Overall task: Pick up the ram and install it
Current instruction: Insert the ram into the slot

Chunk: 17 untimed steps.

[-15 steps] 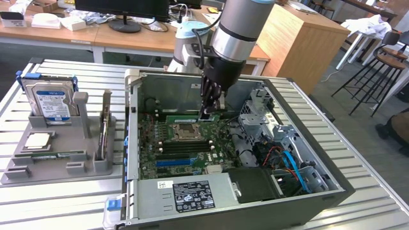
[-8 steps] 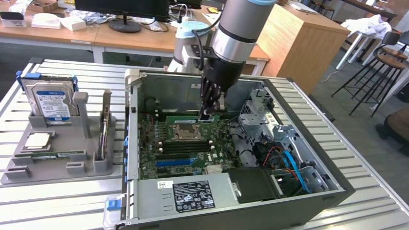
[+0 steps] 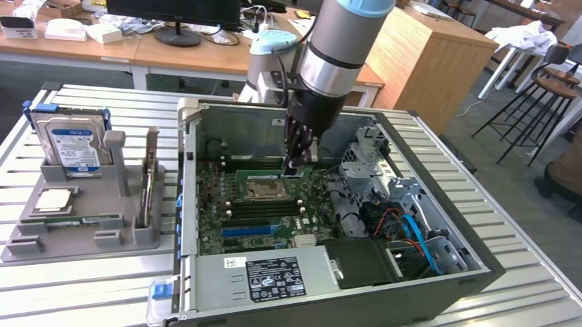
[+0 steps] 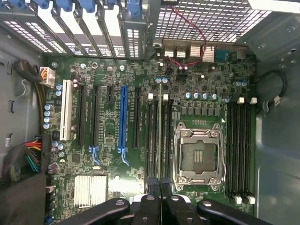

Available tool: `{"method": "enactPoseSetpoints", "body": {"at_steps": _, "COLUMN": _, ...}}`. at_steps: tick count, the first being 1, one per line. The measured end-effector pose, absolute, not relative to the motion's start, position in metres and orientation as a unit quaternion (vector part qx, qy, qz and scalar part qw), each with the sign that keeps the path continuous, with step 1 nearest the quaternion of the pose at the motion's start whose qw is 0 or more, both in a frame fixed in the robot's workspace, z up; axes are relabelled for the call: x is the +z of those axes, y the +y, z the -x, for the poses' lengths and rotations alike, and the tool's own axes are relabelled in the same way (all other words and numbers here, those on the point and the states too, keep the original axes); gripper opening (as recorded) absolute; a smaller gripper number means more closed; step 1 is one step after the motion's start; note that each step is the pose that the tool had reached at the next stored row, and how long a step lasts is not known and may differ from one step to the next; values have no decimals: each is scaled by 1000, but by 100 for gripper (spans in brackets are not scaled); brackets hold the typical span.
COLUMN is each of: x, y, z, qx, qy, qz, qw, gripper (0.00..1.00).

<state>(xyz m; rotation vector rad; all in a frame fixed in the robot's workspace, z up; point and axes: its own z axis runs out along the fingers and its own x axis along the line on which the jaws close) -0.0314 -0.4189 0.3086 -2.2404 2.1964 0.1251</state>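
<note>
Metal slats, ribbed and pale, make up the worktop [image 3: 91, 300]. On it lies an open computer case [image 3: 245, 129], a grey steel box with dark outer walls. A thick silver arm [image 3: 332, 61] with blue caps reaches down into it.

Inside lies a green motherboard [image 4: 140, 168], crowded with small parts, and a silver power supply [image 3: 218, 279] with a black label sits at the near end of the case. To the exterior view's left of the case stands a grey plastic holder [image 3: 82, 235] carrying an upright hard drive [image 3: 75, 146] and a second thin stick [image 3: 148, 174] on edge.

On the board, a square metal processor socket [image 4: 198, 152] sits between two banks of long black slots [image 4: 239, 150]; a blue slot [image 4: 123, 117] and a white one [image 4: 66, 110] run parallel farther off.

The black tool [image 4: 160, 185] is closed nearly all the way on the ram [image 4: 160, 131] – seen edge-on as a thin pale line. It hangs in line with the black slots just beside the socket – above them, not sitting in one.
</note>
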Motion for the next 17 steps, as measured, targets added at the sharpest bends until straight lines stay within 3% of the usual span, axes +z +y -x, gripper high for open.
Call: {"method": "enactPoseSetpoints", "body": {"at_steps": 17, "x": 288, "y": -421, "z": 32, "qx": 40, "qy": 700, "qz": 714, "qw": 1, "gripper": 12}}
